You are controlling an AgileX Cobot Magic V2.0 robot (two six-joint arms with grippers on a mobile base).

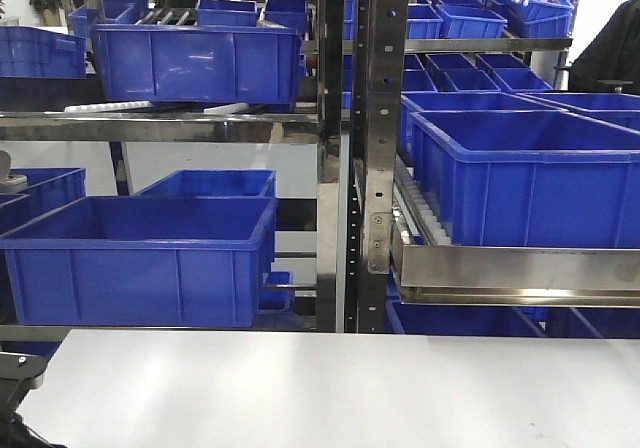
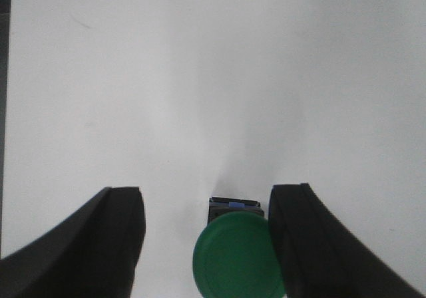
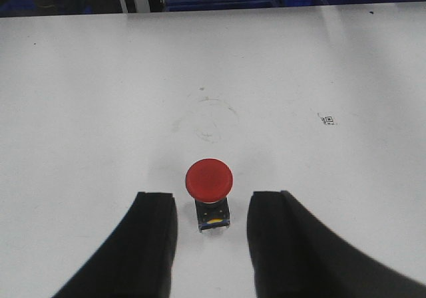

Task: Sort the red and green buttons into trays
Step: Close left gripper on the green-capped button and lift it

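Observation:
In the left wrist view a green button (image 2: 238, 261) lies on the white table, its round cap toward the camera and its dark body behind. My left gripper (image 2: 208, 191) is open around it; the cap sits against or very near the right finger (image 2: 313, 245), with a wide gap to the left finger. In the right wrist view a red button (image 3: 208, 179) lies on the table with its dark body pointing toward the camera. My right gripper (image 3: 213, 198) is open, one finger on each side of that body without touching it. No trays are in view on the table.
Metal shelving (image 1: 365, 148) with several deep blue crates (image 1: 140, 258) stands behind the white table (image 1: 330, 388). A small printed marker (image 3: 327, 119) and a faint ring scuff (image 3: 213, 118) lie past the red button. The table's left edge (image 2: 5, 112) shows dark.

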